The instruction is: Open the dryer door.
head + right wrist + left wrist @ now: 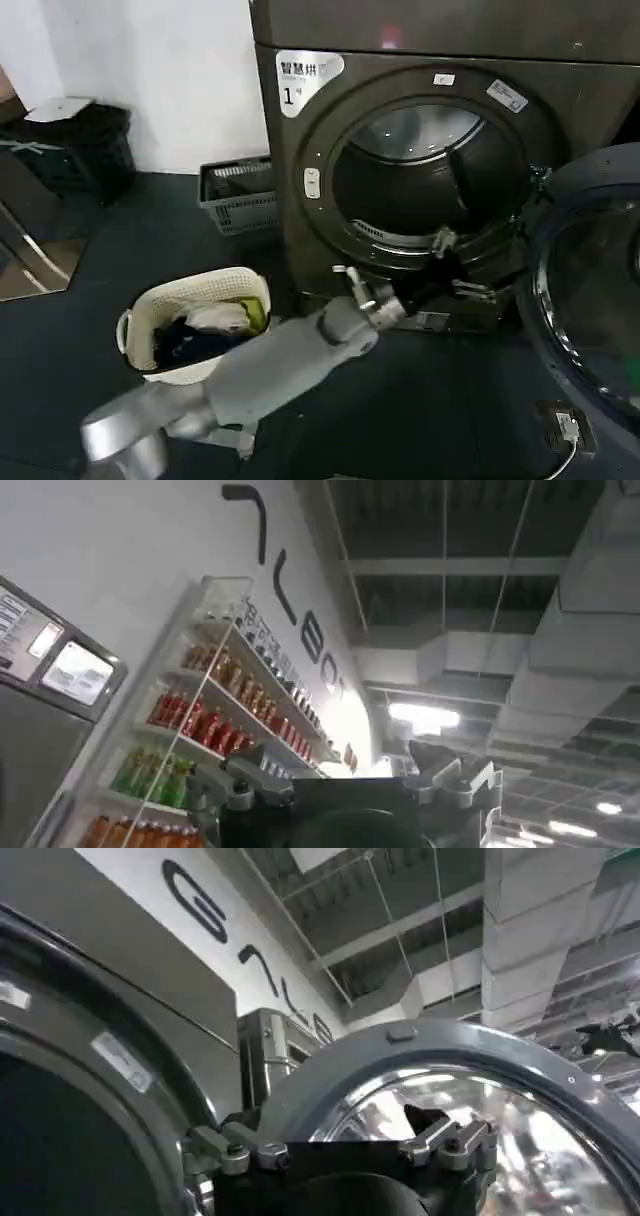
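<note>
Dryer door [590, 290] hangs swung open, right of left pincer [352, 283].

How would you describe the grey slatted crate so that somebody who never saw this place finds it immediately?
Start from the dryer, the big dark machine with the round drum opening. On the floor against its side nearest the white wall sits the grey slatted crate, low and rectangular. Unlike the cream laundry basket nearer the camera, which is rounded and holds clothes, it is grey and angular.
</note>
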Motion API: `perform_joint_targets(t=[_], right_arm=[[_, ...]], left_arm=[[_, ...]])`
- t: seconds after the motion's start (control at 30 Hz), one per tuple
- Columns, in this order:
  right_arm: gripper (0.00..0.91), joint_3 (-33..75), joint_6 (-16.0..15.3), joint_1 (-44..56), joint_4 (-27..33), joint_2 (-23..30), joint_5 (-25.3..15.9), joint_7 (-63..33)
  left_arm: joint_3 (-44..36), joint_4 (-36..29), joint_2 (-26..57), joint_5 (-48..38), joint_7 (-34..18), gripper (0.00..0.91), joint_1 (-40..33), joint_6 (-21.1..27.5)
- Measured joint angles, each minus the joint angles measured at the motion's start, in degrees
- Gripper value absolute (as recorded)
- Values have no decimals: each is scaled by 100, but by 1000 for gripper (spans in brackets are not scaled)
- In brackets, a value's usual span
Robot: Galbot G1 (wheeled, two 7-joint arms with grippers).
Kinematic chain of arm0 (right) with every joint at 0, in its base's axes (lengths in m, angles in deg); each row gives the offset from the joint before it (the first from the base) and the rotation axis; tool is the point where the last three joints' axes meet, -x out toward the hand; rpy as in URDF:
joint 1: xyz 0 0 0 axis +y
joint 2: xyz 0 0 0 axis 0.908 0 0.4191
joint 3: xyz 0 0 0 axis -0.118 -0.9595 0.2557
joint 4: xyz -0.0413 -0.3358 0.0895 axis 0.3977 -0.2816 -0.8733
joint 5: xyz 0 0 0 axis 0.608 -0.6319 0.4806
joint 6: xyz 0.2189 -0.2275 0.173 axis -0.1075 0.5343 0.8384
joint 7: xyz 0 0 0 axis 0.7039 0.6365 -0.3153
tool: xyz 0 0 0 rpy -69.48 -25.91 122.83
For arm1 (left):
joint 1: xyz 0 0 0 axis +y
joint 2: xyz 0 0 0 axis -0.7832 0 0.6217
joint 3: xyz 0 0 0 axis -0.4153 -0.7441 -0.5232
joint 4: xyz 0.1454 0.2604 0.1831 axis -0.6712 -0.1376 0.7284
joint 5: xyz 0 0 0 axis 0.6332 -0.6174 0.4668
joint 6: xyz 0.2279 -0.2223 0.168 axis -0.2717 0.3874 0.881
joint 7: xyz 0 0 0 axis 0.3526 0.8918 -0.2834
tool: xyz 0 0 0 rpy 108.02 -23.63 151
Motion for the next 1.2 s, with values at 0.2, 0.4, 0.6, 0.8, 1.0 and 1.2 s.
perform_joint_targets(t=[0.2,0.4,0.6,0.8,1.0,1.2], right_arm=[[907,18,-31,7,-9,-61,-53,6],[907,40,-97,-8,-41,-109,-121,-3],[907,49,-158,-30,-58,-169,-166,-95],[907,125,-147,-33,-44,-244,-262,-99],[907,240,-94,-32,15,-259,-392,-158],[907,305,-53,-32,52,-269,-397,-174]], left_arm=[[-183,-435,692,112,-30,907,-126,569],[-325,-1035,1666,250,53,907,-342,1411],[-365,-1563,2636,523,9,907,-516,2609],[-408,-1942,3435,649,-251,907,-710,3617],[-409,-2156,4047,545,-64,907,-998,4676],[-413,-2152,4531,992,372,907,-1161,5501]])
